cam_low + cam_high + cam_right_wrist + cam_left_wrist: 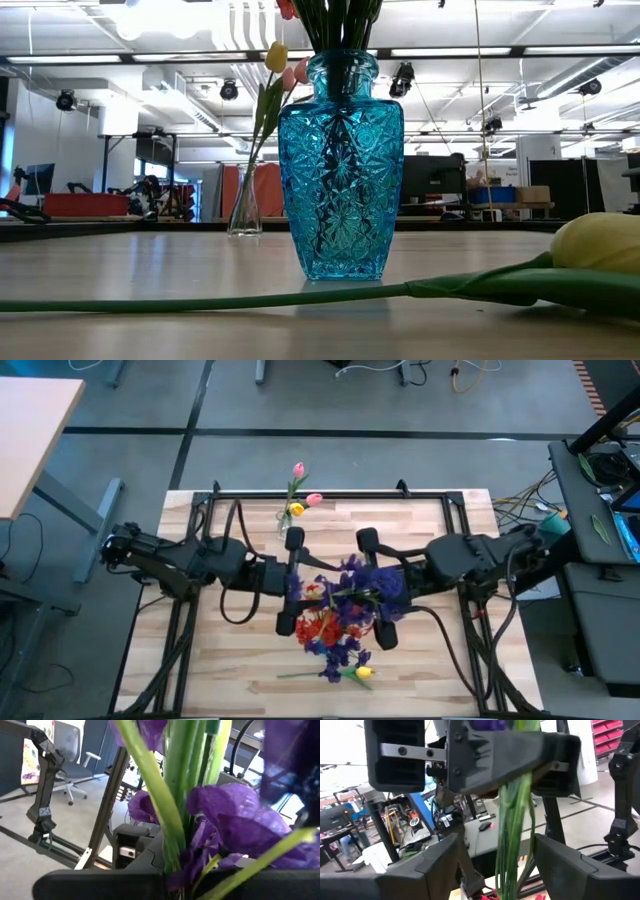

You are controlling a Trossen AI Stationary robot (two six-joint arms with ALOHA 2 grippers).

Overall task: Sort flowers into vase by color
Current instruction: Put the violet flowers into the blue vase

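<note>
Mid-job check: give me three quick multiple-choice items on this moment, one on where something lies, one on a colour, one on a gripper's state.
1. Where does the loose yellow tulip lie?
A. On the table near its front edge
B. In the blue vase
C. On the floor

2. What colour are the blooms beside the right gripper?
A. White
B. Purple
C. Orange

3. How is the right gripper?
A. Wide open over bare table
B. Out of sight in every view
C. Shut on green stems

Answers: 1 A, the yellow tulip lies flat on the table in front of the blue vase. 2 B, the purple flowers sit at the right gripper. 3 C, its wrist view shows the green stems clamped at its fingers.
</note>
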